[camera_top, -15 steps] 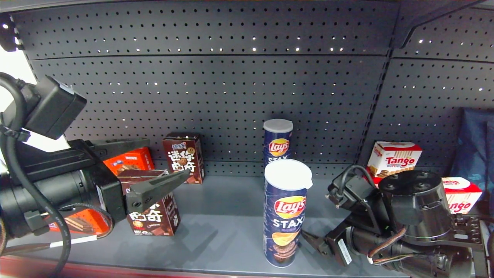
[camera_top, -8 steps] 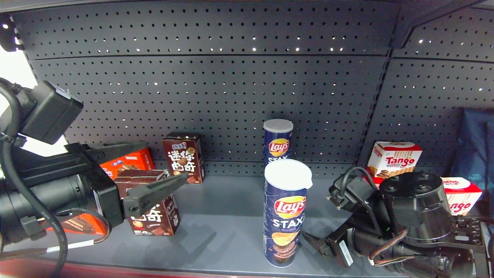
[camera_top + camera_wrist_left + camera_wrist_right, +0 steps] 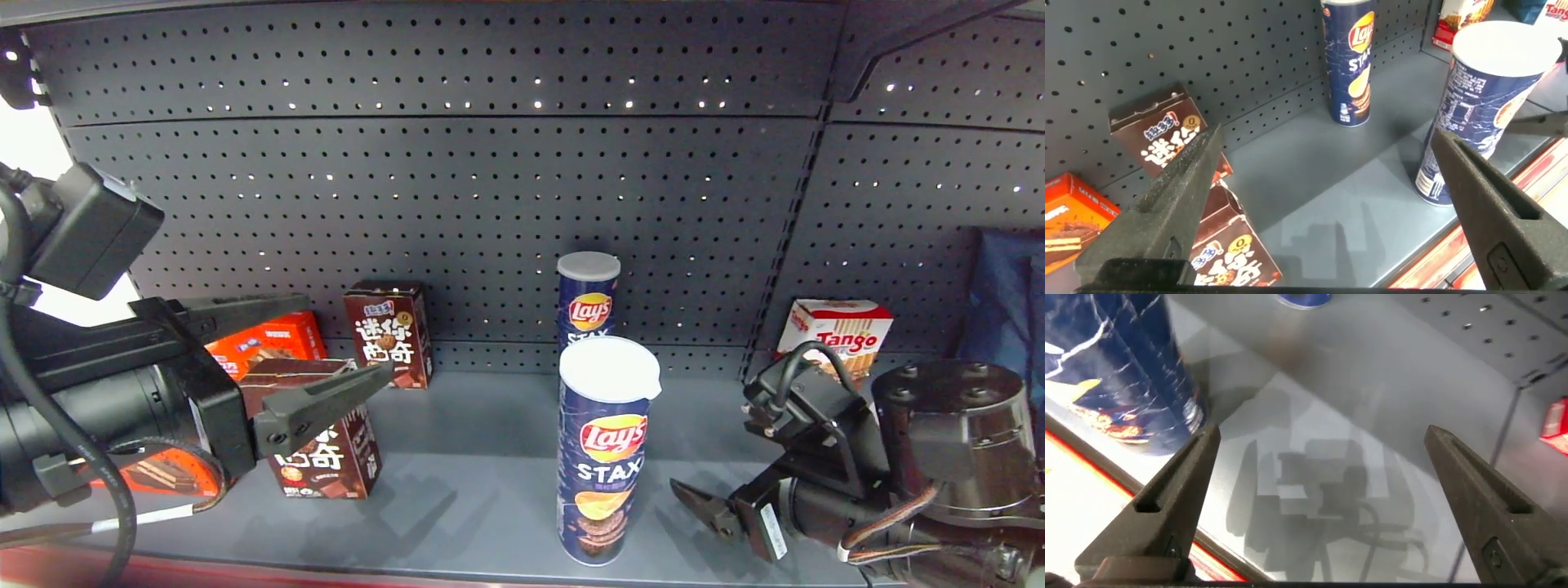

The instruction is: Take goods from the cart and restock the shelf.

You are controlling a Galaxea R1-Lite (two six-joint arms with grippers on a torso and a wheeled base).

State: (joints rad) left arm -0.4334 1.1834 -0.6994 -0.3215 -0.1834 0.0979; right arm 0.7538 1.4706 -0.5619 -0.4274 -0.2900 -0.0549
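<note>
Shelf (image 3: 473, 494) holds a near can (image 3: 608, 449), a far can (image 3: 588, 298) and boxes (image 3: 326, 465) at left. Left gripper (image 3: 1324, 135), by the boxes, and right gripper (image 3: 1321, 437), right of the near can, have jaws open and empty. More cart trips probably remain.

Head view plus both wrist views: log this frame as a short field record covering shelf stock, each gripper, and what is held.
left stock: front brown cookie box, rear brown cookie box, front orange box, rear orange box
middle stock: front chip can and rear chip can, upright, lidded, one behind the other
right stock: two wafer boxes
left gripper: open, empty, by the front brown cookie box
right gripper: open, empty, low over the shelf, right of the front chip can, apart from it
held: nothing
</note>
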